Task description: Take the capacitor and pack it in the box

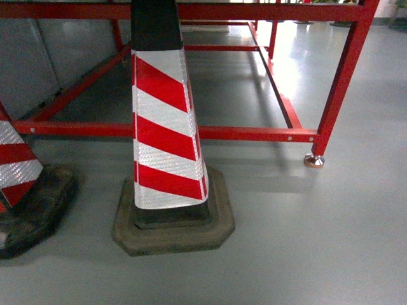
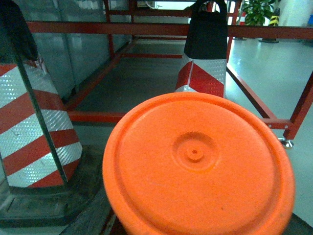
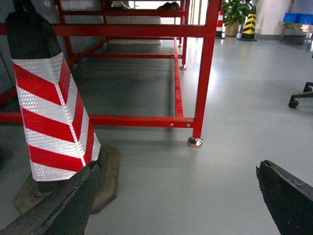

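cones and red frame ahead, no box in view

from the head camera i see a tall traffic cone with red and white reflective stripes and a black top [image 1: 166,121], standing upright on its dark octagonal rubber base [image 1: 175,222] on the grey polished floor [image 1: 318,241]. a second striped cone [image 1: 16,168] sits at the left edge, only partly in frame. behind them runs a red painted metal frame [image 1: 254,133], its right leg ending in a shiny metal foot [image 1: 313,161].

neither arm shows in the head camera. my left wrist camera is mostly filled by the capacitor, a round orange plastic disc with a small centre dimple [image 2: 198,164], very close to the lens; the left gripper is holding it. on the right wrist camera the right gripper [image 3: 176,196] has its two dark fingers [image 3: 286,196] spread wide apart with only bare floor between them, holding nothing.

the pale pink box is not visible in any of my three views. far off on the right wrist camera i can make out a potted green plant [image 3: 235,12] and a yellow and black striped cone [image 3: 249,27].
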Robot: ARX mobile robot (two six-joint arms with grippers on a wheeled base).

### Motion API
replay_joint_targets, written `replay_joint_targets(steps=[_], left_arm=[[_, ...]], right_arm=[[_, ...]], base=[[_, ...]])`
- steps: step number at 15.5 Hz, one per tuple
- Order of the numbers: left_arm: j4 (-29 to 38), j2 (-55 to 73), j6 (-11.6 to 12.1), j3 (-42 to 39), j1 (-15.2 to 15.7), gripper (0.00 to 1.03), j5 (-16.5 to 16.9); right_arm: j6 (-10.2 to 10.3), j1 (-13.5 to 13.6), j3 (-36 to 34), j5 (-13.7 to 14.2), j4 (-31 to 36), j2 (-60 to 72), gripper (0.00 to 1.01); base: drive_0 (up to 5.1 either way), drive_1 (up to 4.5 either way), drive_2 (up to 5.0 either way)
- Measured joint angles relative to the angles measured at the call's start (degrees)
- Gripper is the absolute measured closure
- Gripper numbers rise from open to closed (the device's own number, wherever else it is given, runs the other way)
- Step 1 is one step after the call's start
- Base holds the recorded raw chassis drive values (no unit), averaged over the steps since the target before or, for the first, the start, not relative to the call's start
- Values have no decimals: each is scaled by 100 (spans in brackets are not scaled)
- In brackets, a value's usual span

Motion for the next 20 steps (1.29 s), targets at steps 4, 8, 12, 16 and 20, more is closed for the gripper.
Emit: replay_joint_targets(steps=[4,8,12,16,20], left_arm=[[0,0,-2,0,0,59,4],[0,0,-2,0,0,59,7],[2,0,-2,0,0,59,7],[-4,0,0,0,0,59,7],[-2,0,2,0,0,59,7]], right_arm=[[0,0,0,0,-9,0,3],[0,0,0,0,-4,0,3],[0,0,0,0,-4,0,3],[0,0,0,0,-13,0,3],[7,0,0,7,0,0,3]], base=[[-495,242,242],[-495,242,242],[-495,242,242],[-495,242,242],[-495,242,242]])
